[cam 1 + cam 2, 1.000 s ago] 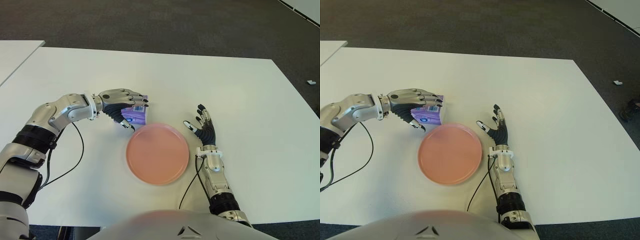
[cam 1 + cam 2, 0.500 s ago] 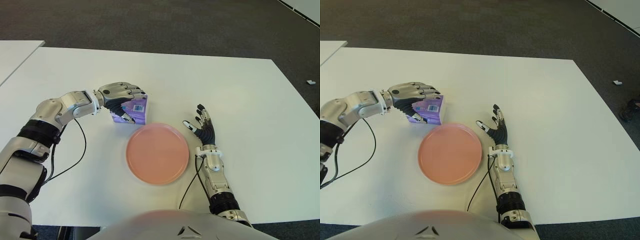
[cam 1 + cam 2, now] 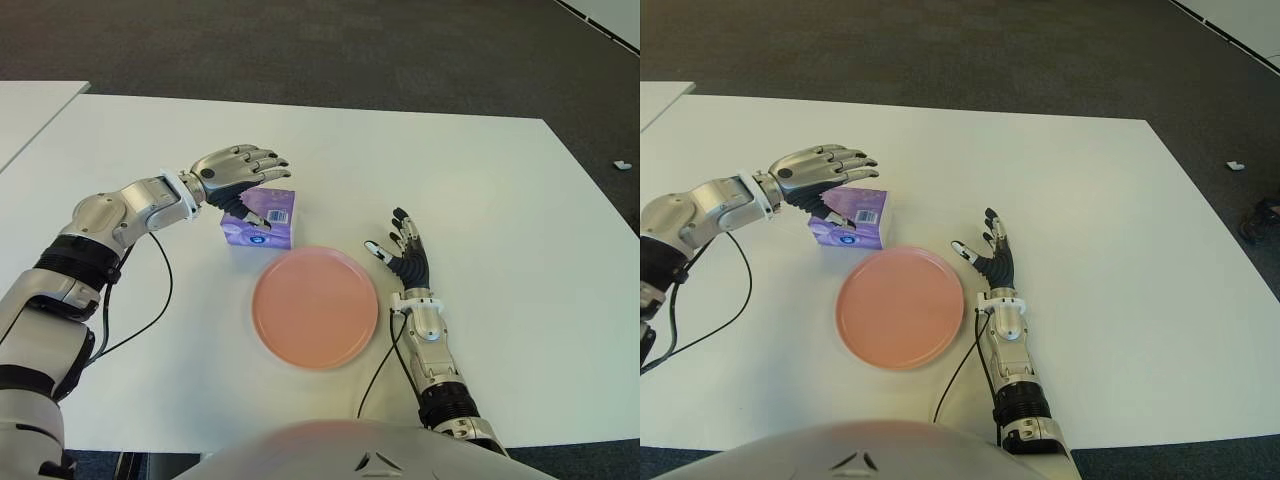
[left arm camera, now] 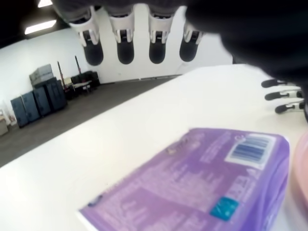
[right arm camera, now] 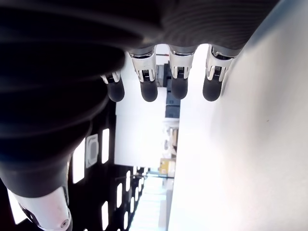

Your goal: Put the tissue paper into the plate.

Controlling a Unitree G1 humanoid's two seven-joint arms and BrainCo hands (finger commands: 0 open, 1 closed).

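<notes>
The purple tissue pack [image 3: 264, 219] lies on the white table [image 3: 470, 180], just behind the left part of the pink plate [image 3: 315, 306] and outside its rim. My left hand [image 3: 238, 168] hovers over the pack's left end with its fingers spread and holds nothing. In the left wrist view the fingertips [image 4: 125, 50] stretch out above the pack [image 4: 202, 178], apart from it. My right hand [image 3: 403, 251] shows to the right of the plate, fingers spread and empty. Nothing is in the plate.
Black cables run from both wrists, one [image 3: 160, 300] left of the plate and one [image 3: 380, 365] at its right. A second white table [image 3: 30, 110] stands at the far left. Dark carpet [image 3: 300, 50] lies beyond the far edge.
My left hand, which was spread at the tissue pack, has risen off it. The pack has not moved. The right hand has not moved.
</notes>
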